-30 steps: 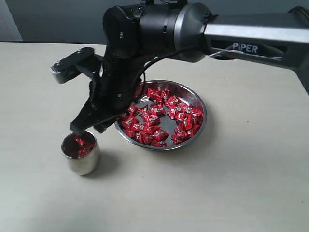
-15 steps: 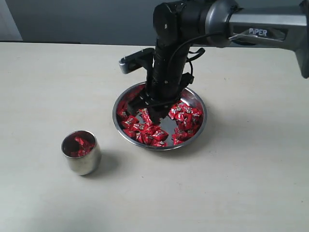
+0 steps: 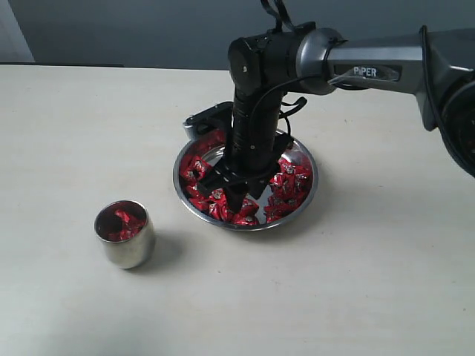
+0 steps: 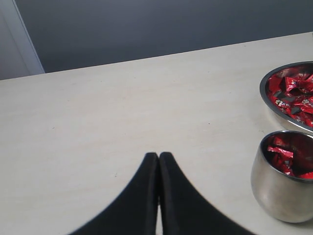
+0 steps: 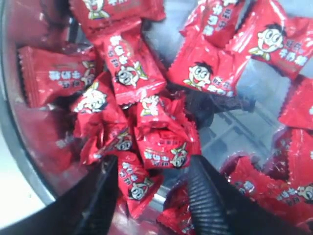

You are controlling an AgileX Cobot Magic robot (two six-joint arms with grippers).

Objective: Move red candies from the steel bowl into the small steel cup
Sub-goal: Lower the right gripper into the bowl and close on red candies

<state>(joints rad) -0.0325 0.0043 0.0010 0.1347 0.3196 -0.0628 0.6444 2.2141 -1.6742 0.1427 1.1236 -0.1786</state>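
The right hand [image 3: 236, 199] is down in the steel bowl [image 3: 312, 189], its two ribbed fingers [image 5: 204, 196] spread and released, holding nothing yet. In the right wrist view a heap of red candies [image 5: 129, 68] lies right in the gap, and one wrapper [image 5: 133, 188] sits just between the fingertips and touches the inner face of one finger. The left hand [image 4: 158, 156] hangs clenched and empty over bare bench [image 3: 371, 282], with the small steel cup [image 4: 281, 191] just off to one side of it.

The candies look light and small. Their wrappers are glossy and crinkly, so I judge them slippery, and they will shift against each other and on the polished steel. The hard middle of a candy is the place to pinch; the frilled ends would likely fold or slide out. With pieces overlapping, a close could catch two or none.

The bowl sits about mid-bench, toward the far edge, with candies spread over much of its floor and bare steel showing between them. The cup [image 3: 125, 236] stands upright, well apart from the bowl, toward the near left corner, with a few red candies [image 3: 122, 221] already in it
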